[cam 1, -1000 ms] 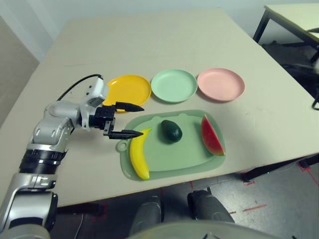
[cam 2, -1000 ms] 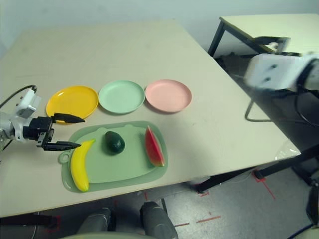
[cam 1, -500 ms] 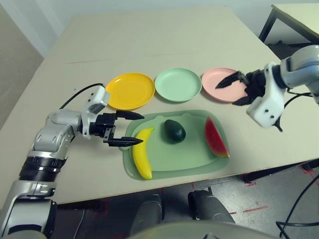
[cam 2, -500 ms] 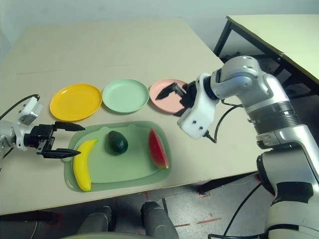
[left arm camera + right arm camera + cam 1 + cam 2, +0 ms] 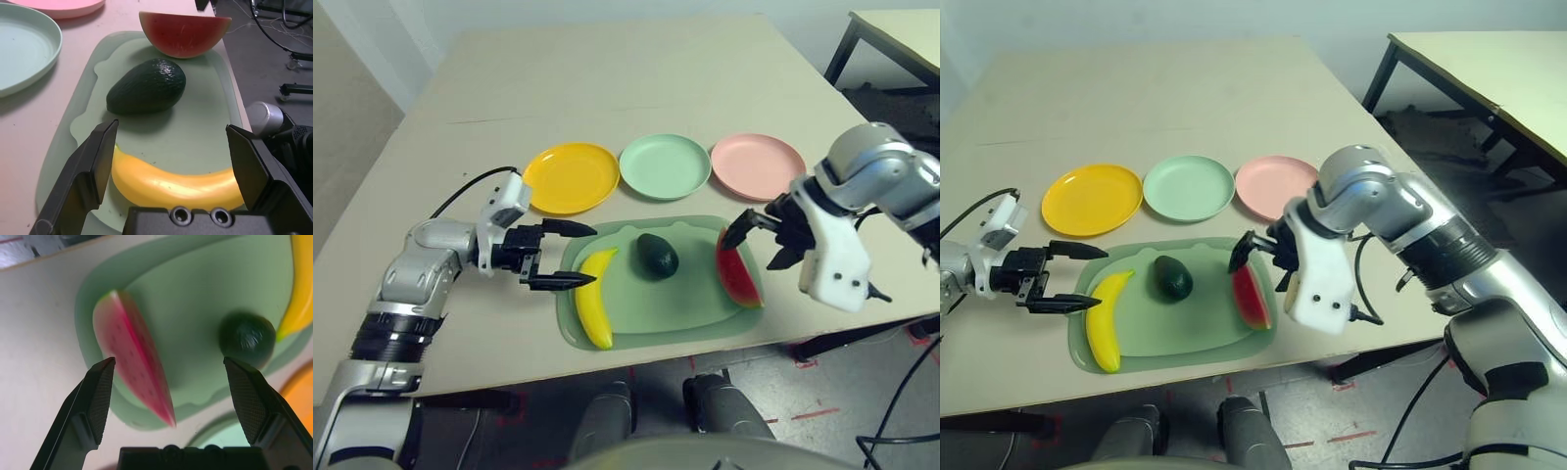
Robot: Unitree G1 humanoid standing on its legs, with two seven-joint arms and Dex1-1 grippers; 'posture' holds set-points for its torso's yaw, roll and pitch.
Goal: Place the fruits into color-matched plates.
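A yellow banana [image 5: 592, 299], a dark green avocado [image 5: 657, 256] and a red watermelon wedge [image 5: 738, 269] lie on a green mat [image 5: 685, 308] near the table's front edge. Behind the mat stands a row of plates: yellow [image 5: 572, 177], mint green [image 5: 666, 165], pink [image 5: 758, 165]. All three are empty. My left gripper [image 5: 596, 255] is open just left of the mat, its fingers pointing at the banana's far end [image 5: 171, 183]. My right gripper [image 5: 747, 257] hangs open just above the watermelon wedge [image 5: 132, 362], holding nothing.
The mat's front rim lies close to the table's front edge [image 5: 705, 352]. A second table [image 5: 901, 24] stands at the back right. A black cable [image 5: 460, 191] loops from my left wrist. Bare tabletop stretches behind the plates.
My right arm has swung in from the right, passed over the pink plate and come down over the watermelon wedge. The left gripper has barely moved. The camera has shifted a little.
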